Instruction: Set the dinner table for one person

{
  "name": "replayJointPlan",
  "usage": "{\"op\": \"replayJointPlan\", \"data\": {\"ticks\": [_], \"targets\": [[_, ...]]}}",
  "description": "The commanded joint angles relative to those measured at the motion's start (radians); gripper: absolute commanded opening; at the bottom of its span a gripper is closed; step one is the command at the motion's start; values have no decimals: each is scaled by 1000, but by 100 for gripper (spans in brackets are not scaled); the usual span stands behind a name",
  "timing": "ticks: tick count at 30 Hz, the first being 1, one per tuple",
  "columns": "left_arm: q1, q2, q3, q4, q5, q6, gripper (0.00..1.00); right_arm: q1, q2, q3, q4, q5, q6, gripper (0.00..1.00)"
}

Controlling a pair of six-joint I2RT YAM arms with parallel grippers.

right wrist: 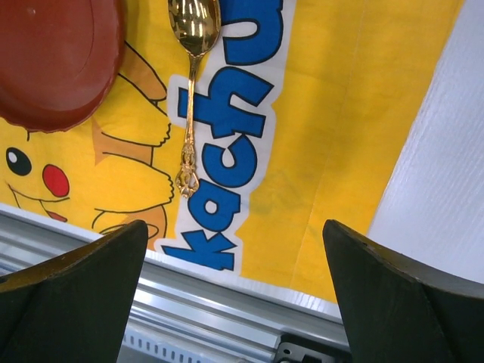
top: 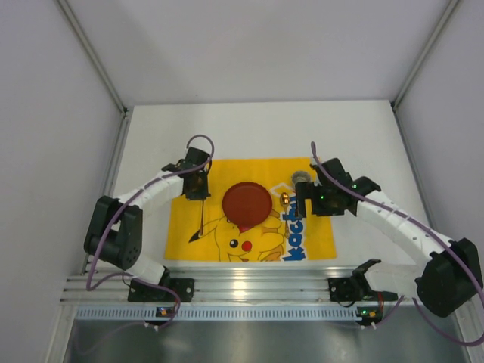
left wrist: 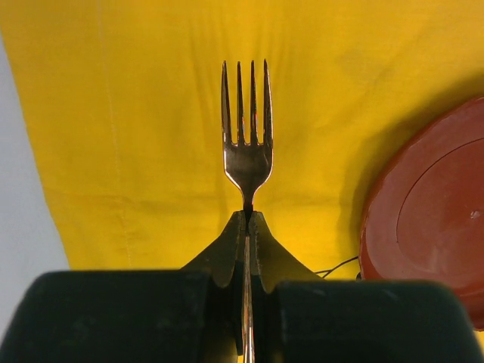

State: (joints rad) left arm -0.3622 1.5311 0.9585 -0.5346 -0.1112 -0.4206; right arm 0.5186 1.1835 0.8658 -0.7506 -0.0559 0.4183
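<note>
Surface: white surface (top: 249, 128) under everything. A rail (top: 249, 283) runs along its near edge, with the 2 arm bases bolted there.
Mat: yellow printed mat (top: 185, 227) lies flat on the near middle of the surface, its near edge just beside the rail.
Top view only: shows the whole layout. A red-brown plate (top: 246, 203) sits at the mat's centre with 1 arm on each side. A grey round thing (top: 300, 178) lies at the mat's far right, too small to identify.
Left wrist view only: fork (left wrist: 247, 151) with 4 tines pointing away from the camera over bare yellow cloth. The plate rim is at the right, apart from the fork. Cannot tell whether the tines touch the mat.
Right wrist view only: gold spoon (right wrist: 189, 91) lies on the mat's blue lettering just beside the plate, with its ornate handle end toward the rail.
Left hand: left hand (left wrist: 247, 215) is clamped on the fork's neck, fingers pressed together around it. The arm bends in over the mat's far left part.
Right hand: right hand (right wrist: 234, 227) has its fingers wide apart with nothing between them. It hangs over the mat's right part, with the spoon ahead of the fingertips.
In the way: in the top view the right hand is just beside the spoon but does not hide it. The left hand's body hides the fork handle in the left wrist view.
</note>
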Motion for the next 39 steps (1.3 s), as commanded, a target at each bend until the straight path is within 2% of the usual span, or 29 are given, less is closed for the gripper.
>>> {"op": "replayJointPlan", "data": {"ticks": [1, 3, 5, 6, 9, 10, 14, 19, 20, 21, 23, 27, 30, 31, 33, 34, 35, 36, 38, 39], "targets": [[-32, 23, -7, 64, -54, 3, 0, -2, -47, 2, -6, -19, -18, 100], [-37, 23, -10, 71, -58, 0, 1, -2, -51, 10, -7, -22, -22, 100], [-38, 15, -12, 73, -64, -1, 7, -2, -55, 12, -10, -22, -26, 100], [-38, 12, -12, 74, -62, -1, 16, -2, -55, 16, -13, -24, -32, 100], [-38, 3, -1, 67, -74, 8, 25, -2, -65, 22, -19, -32, -45, 100], [-38, 3, 9, 56, -77, 14, 35, 0, -67, 24, -24, -36, -46, 100], [-38, 3, 37, 27, -85, 17, 55, 3, -90, 25, -41, -54, -41, 100], [-35, -22, 111, -42, -186, 49, 69, 47, -127, 74, -93, -25, -49, 100], [-32, -38, 124, -51, -202, 62, 86, 47, -131, 91, -102, -15, -55, 100], [-29, -46, 137, -68, -229, 72, 91, 47, -143, 129, -113, 29, -62, 100], [0, -60, 172, -77, -286, 97, 95, 46, -156, 188, -119, 95, -53, 100], [110, -63, 191, -62, -370, 91, 97, 47, -188, 229, -105, 94, 3, 100], [202, -104, 85, 120, -340, 143, 97, 47, -272, 181, -32, 36, 40, 100], [216, -124, -16, 277, -325, 182, 96, 47, -301, 161, 32, 12, 37, 100], [247, -175, -126, 434, -292, 218, 96, 49, -397, 100, 94, -34, 24, 100], [253, -193, -245, 535, -268, 262, 95, 49, -432, 85, 120, -33, 19, 100], [256, -233, -309, 740, -246, 291, 93, 49, -461, 73, 140, -18, 22, 100], [256, -250, -428, 856, -226, 311, 94, 49, -510, 72, 145, 31, 23, 100], [259, -266, -516, 1093, -199, 353, 99, 47, -550, 65, 152, 106, 22, 100], [261, -256, -553, 1131, -206, 356, 99, 47, -580, 61, 160, 125, 19, 100]]}}
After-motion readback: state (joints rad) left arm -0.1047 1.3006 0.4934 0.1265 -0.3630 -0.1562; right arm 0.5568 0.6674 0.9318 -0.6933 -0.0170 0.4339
